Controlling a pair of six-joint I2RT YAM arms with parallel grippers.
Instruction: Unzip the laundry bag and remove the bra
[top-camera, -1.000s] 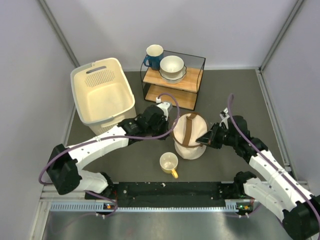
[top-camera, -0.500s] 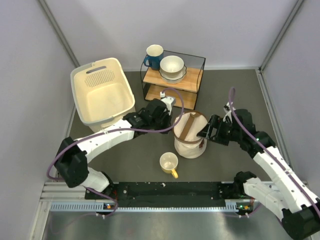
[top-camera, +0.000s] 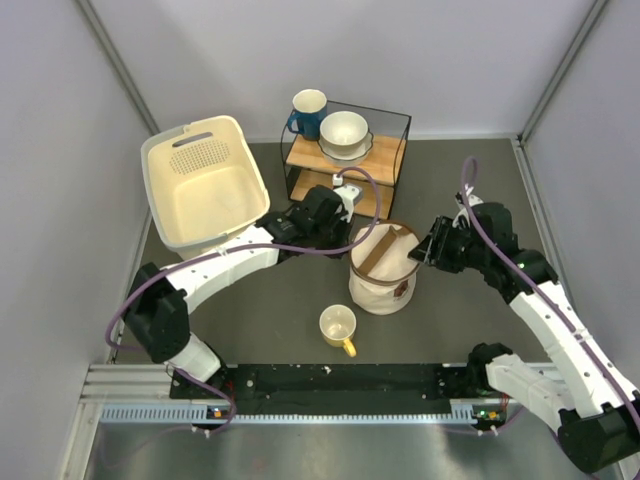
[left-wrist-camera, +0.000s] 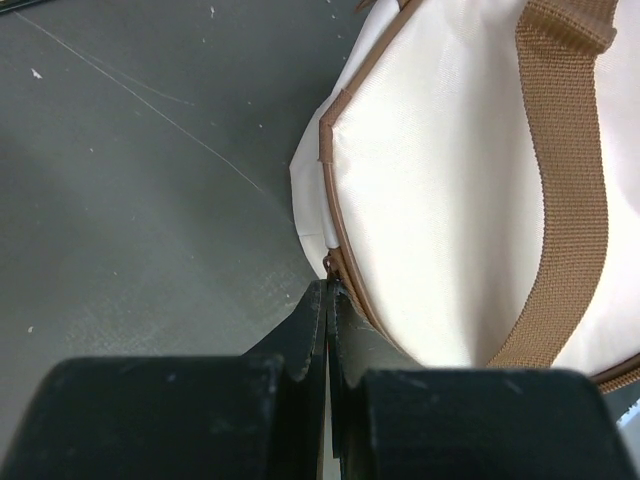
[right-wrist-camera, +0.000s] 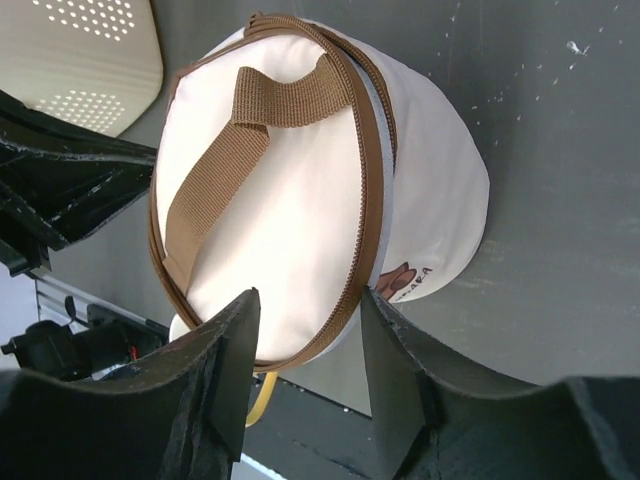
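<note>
Left end effector (left-wrist-camera: 328, 292) clenches the laundry bag's (left-wrist-camera: 430, 200) zip pull (left-wrist-camera: 328, 265). Follow the rim (left-wrist-camera: 330, 200), bracing with your released right end effector (right-wrist-camera: 310, 300).

You have the bag (top-camera: 385, 275) mid-table (top-camera: 440, 170), a mug (top-camera: 337, 326) just before it, the shelf (top-camera: 380, 165) behind bearing a cup (top-camera: 307, 108) and bowl (top-camera: 344, 131), and the basket (top-camera: 205, 200) at far left.

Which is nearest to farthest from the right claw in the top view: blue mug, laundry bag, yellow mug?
1. Laundry bag, right beside the right claw, on its left.
2. Yellow mug, toward the front, centre.
3. Blue mug, far back, left of centre.
</note>
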